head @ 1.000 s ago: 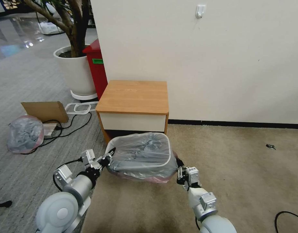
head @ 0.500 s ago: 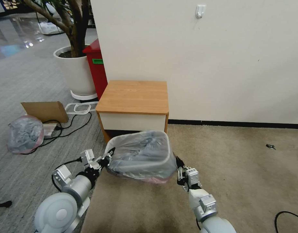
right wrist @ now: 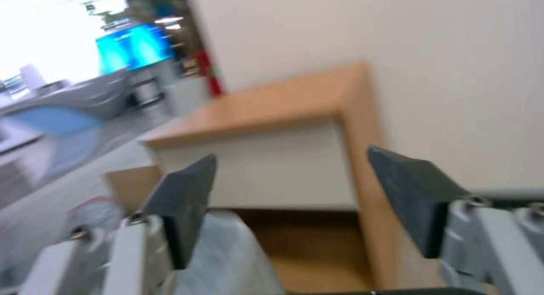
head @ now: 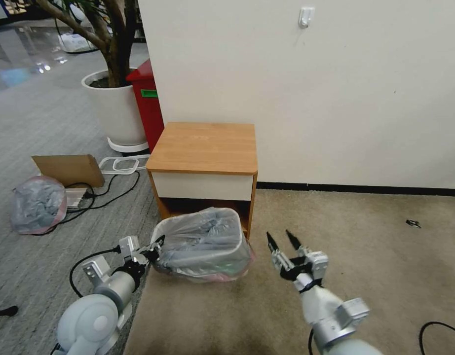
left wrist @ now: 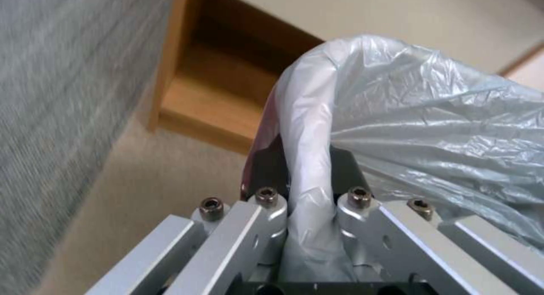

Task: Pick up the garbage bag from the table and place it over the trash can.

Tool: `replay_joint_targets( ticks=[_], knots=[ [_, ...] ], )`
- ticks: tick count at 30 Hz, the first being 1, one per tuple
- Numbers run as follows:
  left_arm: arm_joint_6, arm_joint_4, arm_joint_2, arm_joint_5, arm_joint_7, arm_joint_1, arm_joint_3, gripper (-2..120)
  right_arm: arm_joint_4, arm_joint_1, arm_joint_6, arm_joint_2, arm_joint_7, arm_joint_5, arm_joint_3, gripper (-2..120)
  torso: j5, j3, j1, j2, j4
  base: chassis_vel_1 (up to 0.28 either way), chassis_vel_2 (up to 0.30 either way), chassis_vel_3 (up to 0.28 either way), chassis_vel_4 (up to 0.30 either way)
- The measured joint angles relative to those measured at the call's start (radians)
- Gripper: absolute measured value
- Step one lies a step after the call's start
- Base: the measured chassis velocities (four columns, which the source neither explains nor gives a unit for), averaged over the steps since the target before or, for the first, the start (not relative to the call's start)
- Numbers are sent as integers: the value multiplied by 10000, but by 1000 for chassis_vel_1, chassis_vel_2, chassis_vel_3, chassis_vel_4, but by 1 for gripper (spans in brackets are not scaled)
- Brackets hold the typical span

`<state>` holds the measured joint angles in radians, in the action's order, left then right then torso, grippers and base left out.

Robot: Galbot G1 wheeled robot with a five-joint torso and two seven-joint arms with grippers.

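Nearest you, the right gripper (head: 284,240) hangs free over the carpet w/ its dark fingers (right wrist: 182,201) spread wide apart, nothing between them; the trash can (head: 204,245) sits just beside it on its left, not touching. Left gripper (head: 156,245) is on the can's other side, jaws pinched together on the rolled rim w/ the garbage bag (head: 208,235) wrapped over it; in the left wrist view the bag (left wrist: 431,116) film runs down between the pads (left wrist: 266,167), and what lies deeper btwn them is hidden by the plastic. Bag is draped over the can's mouth, pink hem showing low along the front; the can's base is covered, can't make it out. Just behind the can stands the table (head: 206,147), its lower shelf partly blocked by the bag. Farther left of the left gripper, a stuffed grey-pink bundle (head: 37,204) and a cardboard piece (head: 68,169) lie on the floor. Beyond the table, the red bin (head: 147,101) carries a green label, text too small to read; the white plant pot (head: 115,109) is beside it. Right wrist view is blurred.
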<state>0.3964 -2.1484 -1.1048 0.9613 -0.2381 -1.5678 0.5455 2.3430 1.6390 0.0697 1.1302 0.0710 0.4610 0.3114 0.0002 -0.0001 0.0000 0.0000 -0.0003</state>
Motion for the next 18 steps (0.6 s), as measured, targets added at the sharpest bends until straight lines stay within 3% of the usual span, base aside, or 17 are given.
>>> replay_joint_targets(
  ticks=[1, 3, 5, 6, 7, 9, 11, 13, 18],
  knots=[
    [3, -224, 168, -402, 51, -74, -112, 6, 291, -789, 714, -786, -413, 76, -154, 81, -2, 0, 0, 0, 0, 0, 0, 0, 0],
    [10, -302, 237, -527, 57, -90, -145, 6, 332, -1052, 925, -996, -559, 86, -241, 82, -3, 0, 0, 1, 2, 0, 0, 0, 0],
    [21, -744, 655, -1423, 156, -196, -239, 6, 294, -3817, 2804, -2364, -1320, 216, -1495, 93, 0, 1, 0, 1, 4, 0, 0, 0, 0],
    [18, -904, 784, -1695, 193, -245, -240, 6, 202, -4839, 3417, -2678, -1429, 394, -2117, 91, 0, 2, 0, 0, 7, 0, 0, 0, 0],
    [18, -904, 784, -1695, 193, -245, -240, 6, 202, -4839, 3417, -2678, -1429, 394, -2117, 91, 0, 2, 0, 0, 7, 0, 0, 0, 0],
    [-38, -1274, 1016, -2284, 255, -395, -232, 6, -75, -7206, 4719, -3148, -1504, 886, -3761, 80, -4, 2, 0, 0, 9, 0, 0, 0, 0],
    [-67, -1390, 1068, -2451, 265, -445, -222, 6, -145, -7793, 5184, -3195, -1547, 1055, -4220, 76, -5, 2, 0, 0, 9, 0, 0, 0, 0],
    [-147, -1716, 1148, -2935, 283, -573, -181, 6, -364, -9052, 6319, -3187, -1762, 1149, -5485, 64, -4, 2, 0, 0, 6, 0, 0, 0, 0],
    [-221, -1990, 1077, -3495, 324, -701, -164, 6, -784, -9828, 6536, -2837, -1914, 670, -6680, 47, -2, 2, 0, 0, 3, 0, 0, 0, 0]
  ],
)
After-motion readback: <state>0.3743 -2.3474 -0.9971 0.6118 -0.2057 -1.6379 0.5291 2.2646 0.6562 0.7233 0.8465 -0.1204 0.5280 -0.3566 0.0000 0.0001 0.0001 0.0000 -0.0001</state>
